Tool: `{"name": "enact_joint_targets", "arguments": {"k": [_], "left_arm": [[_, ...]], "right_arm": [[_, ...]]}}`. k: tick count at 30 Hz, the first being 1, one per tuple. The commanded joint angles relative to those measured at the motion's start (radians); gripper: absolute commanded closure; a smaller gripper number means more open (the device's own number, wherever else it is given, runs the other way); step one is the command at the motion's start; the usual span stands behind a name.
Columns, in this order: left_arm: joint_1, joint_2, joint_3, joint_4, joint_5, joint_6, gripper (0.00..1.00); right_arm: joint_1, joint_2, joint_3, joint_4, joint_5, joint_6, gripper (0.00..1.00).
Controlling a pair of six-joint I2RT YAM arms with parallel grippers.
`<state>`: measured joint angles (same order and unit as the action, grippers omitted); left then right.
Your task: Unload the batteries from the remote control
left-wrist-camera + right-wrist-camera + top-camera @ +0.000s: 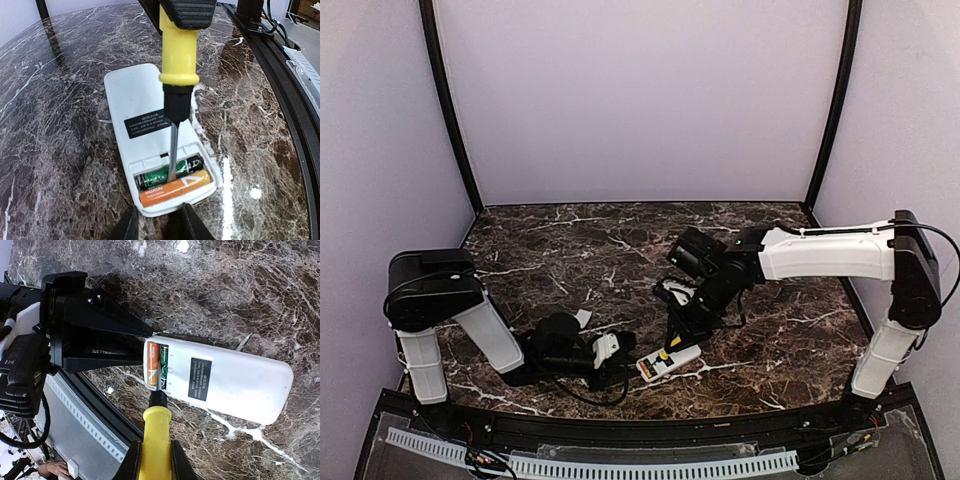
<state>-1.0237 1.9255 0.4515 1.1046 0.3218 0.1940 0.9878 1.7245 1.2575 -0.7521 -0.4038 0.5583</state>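
- Remote control (135,100): white bar lying label-up, its open battery bay at the end nearest the left claw (161,223).
- Batteries (175,188): one orange, one green-black, side by side in that bay.

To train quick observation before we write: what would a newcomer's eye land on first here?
The yellow-handled screwdriver stands out, clamped in the right gripper, its tip down in the remote control's open battery bay near the table's front edge. There an orange battery lies beside a green-black one.
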Motion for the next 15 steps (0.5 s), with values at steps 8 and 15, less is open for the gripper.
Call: {"name": "enact_joint_targets", "arguments": {"k": [8,15], "left_arm": [[-0.009,-0.013,0.050,-0.088,0.000,-0.026,0.72],[-0.009,-0.015,0.057,-0.095,-0.007,-0.034,0.72]], "right_arm": [[-0.009,-0.024,-0.039,0.102,-0.093,-0.015,1.00],[-0.009,-0.039,-0.048,0.120,-0.114,-0.002,1.00]]}}
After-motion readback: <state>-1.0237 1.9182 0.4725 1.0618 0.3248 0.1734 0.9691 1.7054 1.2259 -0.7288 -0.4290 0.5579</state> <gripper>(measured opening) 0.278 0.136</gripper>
